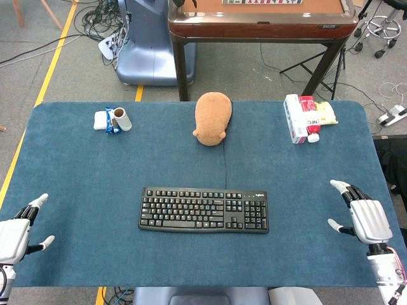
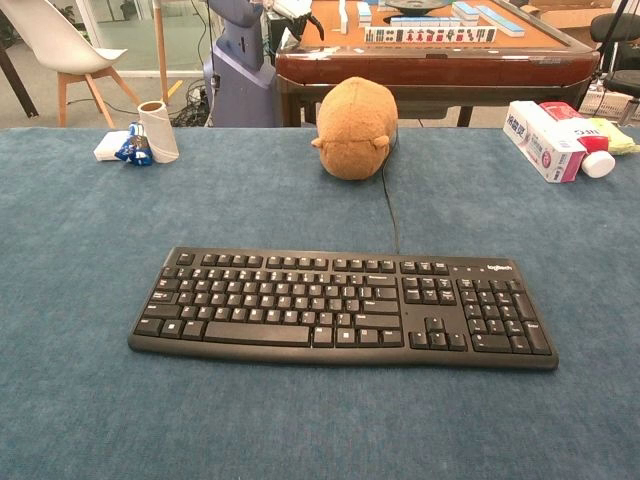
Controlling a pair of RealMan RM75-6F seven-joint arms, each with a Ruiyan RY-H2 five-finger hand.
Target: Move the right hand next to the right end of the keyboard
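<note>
A black keyboard (image 1: pixel 203 210) lies flat in the middle of the blue table (image 1: pixel 82 165), its number pad at the right end; the chest view shows the keyboard (image 2: pixel 345 308) up close. My right hand (image 1: pixel 364 216) hovers near the table's right edge, fingers spread, holding nothing, well to the right of the keyboard's right end. My left hand (image 1: pixel 19 230) is at the table's left front corner, open and holding nothing. Neither hand appears in the chest view.
A brown plush toy (image 1: pixel 212 118) sits behind the keyboard, whose cable (image 1: pixel 225 165) runs back past it. A paper roll and wrapped snacks (image 1: pixel 112 120) lie at the back left. A white box and a red bottle (image 1: pixel 303 118) lie at the back right. A wooden table (image 1: pixel 261 22) stands beyond.
</note>
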